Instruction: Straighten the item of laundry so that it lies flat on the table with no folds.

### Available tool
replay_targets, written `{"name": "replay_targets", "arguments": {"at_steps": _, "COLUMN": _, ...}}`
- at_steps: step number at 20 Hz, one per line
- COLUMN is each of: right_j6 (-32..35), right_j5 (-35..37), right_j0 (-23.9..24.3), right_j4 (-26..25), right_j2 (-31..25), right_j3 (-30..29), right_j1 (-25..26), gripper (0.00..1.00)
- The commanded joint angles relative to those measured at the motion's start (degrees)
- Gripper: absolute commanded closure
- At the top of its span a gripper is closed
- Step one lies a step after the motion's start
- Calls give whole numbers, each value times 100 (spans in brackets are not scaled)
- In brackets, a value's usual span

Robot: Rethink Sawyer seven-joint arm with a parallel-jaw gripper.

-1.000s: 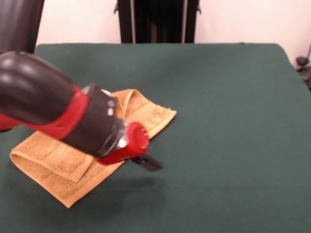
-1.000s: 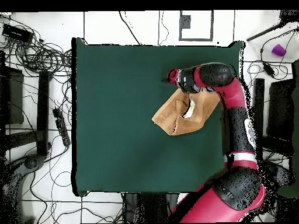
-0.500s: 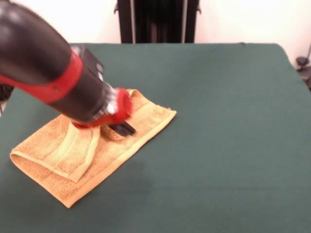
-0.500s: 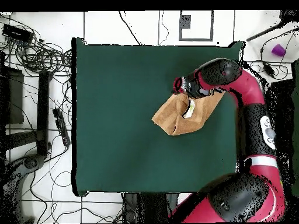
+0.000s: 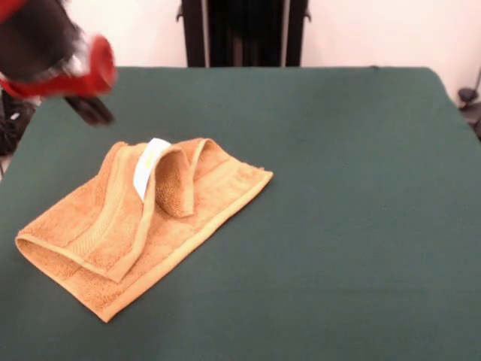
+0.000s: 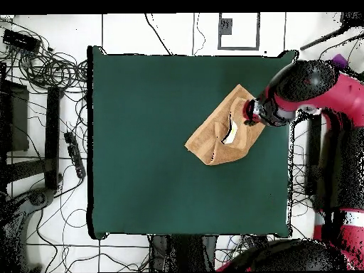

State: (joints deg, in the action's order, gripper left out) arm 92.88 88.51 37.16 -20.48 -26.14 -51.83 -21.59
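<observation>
Orange towel (image 5: 143,226) (folded) near table (image 5: 353,226) edge

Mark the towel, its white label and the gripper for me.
towel (image 5: 90,241): front view, on its flat front layer.
white label (image 5: 149,165): front view, middle of the tag on the raised fold.
gripper (image 5: 90,110): front view, on its dark tip, above the table (image 5: 361,226).
</observation>
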Motion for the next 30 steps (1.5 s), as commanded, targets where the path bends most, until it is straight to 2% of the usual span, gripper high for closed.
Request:
{"name": "replay_targets", "arguments": {"at_steps": 1, "right_j6": 920, "right_j5": -398, "right_j0": -588, "right_j4": -129, "right_j2": 560, "right_j3": -1335, "right_j1": -488, "gripper": 100}}
{"name": "replay_targets", "arguments": {"at_steps": 5, "right_j6": 1378, "right_j5": -641, "right_j0": -1009, "right_j4": -268, "right_j2": 859, "right_j3": -1214, "right_j1": -326, "gripper": 100}}
{"name": "replay_targets", "arguments": {"at_steps": 9, "right_j6": 2118, "right_j5": -1049, "right_j0": -1266, "right_j4": 81, "right_j2": 1104, "right_j3": -1218, "right_j1": -177, "gripper": 100}}
{"name": "replay_targets", "arguments": {"at_steps": 11, "right_j6": 2687, "right_j5": -1677, "right_j0": -1268, "right_j4": 472, "right_j2": 1132, "right_j3": -1471, "right_j1": -161, "gripper": 100}}
{"name": "replay_targets", "arguments": {"at_steps": 14, "right_j6": 2627, "right_j5": -1744, "right_j0": -1301, "right_j4": 689, "right_j2": 1245, "right_j3": -1501, "right_j1": -59, "gripper": 100}}
{"name": "replay_targets", "arguments": {"at_steps": 17, "right_j6": 2755, "right_j5": -2261, "right_j0": -1345, "right_j4": 757, "right_j2": 1426, "right_j3": -1607, "right_j1": -77, "gripper": 100}}
{"name": "replay_targets", "arguments": {"at_steps": 22, "right_j6": 2566, "right_j5": -1832, "right_j0": -1482, "right_j4": 721, "right_j2": 1671, "right_j3": -1239, "right_j1": 129, "gripper": 100}}
{"name": "replay_targets", "arguments": {"at_steps": 27, "right_j6": 2420, "right_j5": -1585, "right_j0": -1566, "right_j4": 712, "right_j2": 1754, "right_j3": -1045, "right_j1": 251, "gripper": 100}}
{"name": "replay_targets", "arguments": {"at_steps": 29, "right_j6": 2224, "right_j5": -1264, "right_j0": -1600, "right_j4": 696, "right_j2": 1797, "right_j3": -954, "right_j1": 303, "gripper": 100}}
{"name": "replay_targets", "arguments": {"at_steps": 30, "right_j6": 2174, "right_j5": -1350, "right_j0": -1597, "right_j4": 709, "right_j2": 1796, "right_j3": -998, "right_j1": 286, "gripper": 100}}
